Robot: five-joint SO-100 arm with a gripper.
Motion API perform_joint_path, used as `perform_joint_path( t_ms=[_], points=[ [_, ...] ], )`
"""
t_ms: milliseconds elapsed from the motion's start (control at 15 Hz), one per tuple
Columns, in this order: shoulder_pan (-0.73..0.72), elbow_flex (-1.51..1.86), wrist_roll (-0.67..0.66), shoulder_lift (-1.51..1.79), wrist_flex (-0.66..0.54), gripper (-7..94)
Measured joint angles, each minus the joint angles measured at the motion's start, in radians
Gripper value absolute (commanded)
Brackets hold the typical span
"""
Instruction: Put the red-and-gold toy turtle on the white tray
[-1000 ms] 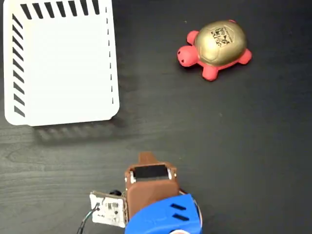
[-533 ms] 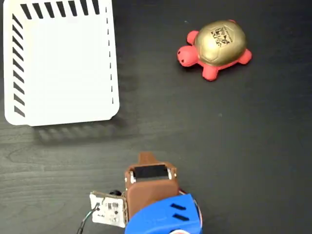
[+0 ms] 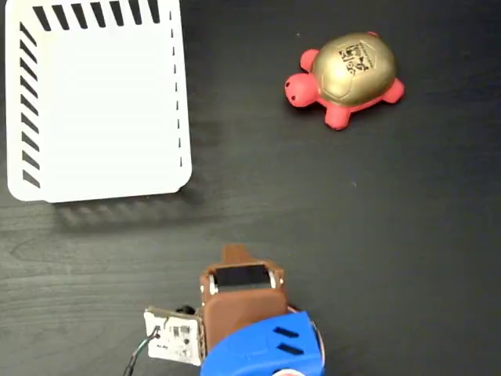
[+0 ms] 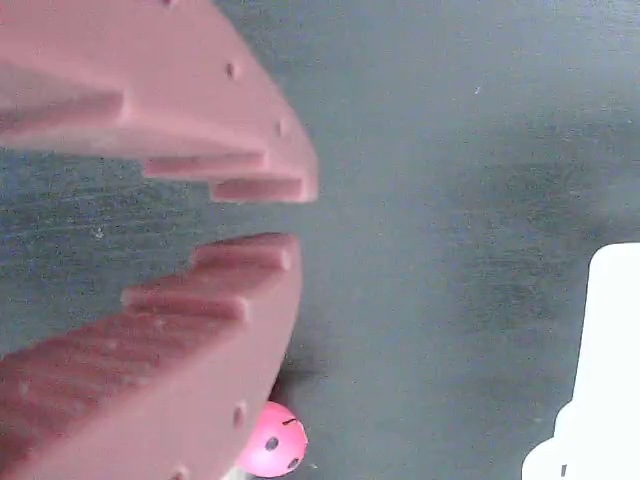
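The red-and-gold toy turtle [image 3: 348, 77] sits upright on the dark table at the upper right of the fixed view, its head pointing left. Only its pink head [image 4: 272, 452] shows in the wrist view, low down beside the lower finger. The white tray [image 3: 102, 102] lies empty at the upper left, and its corner [image 4: 610, 380] shows at the right edge of the wrist view. My brown gripper [image 3: 233, 252] is at the bottom centre, well short of both. Its tips [image 4: 295, 217] stand only a narrow slit apart, with nothing between them.
The blue arm segment [image 3: 262, 348] and a small circuit board [image 3: 174, 338] with wires sit at the bottom edge. Dark wood-grain table [image 3: 376, 235] stretches between the gripper, the turtle and the tray.
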Motion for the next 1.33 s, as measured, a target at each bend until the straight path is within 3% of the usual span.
perform_joint_path(
  t_ms=[1333],
  points=[
    [-0.026, 0.0, -0.011, -0.021, -0.006, 0]
  ],
)
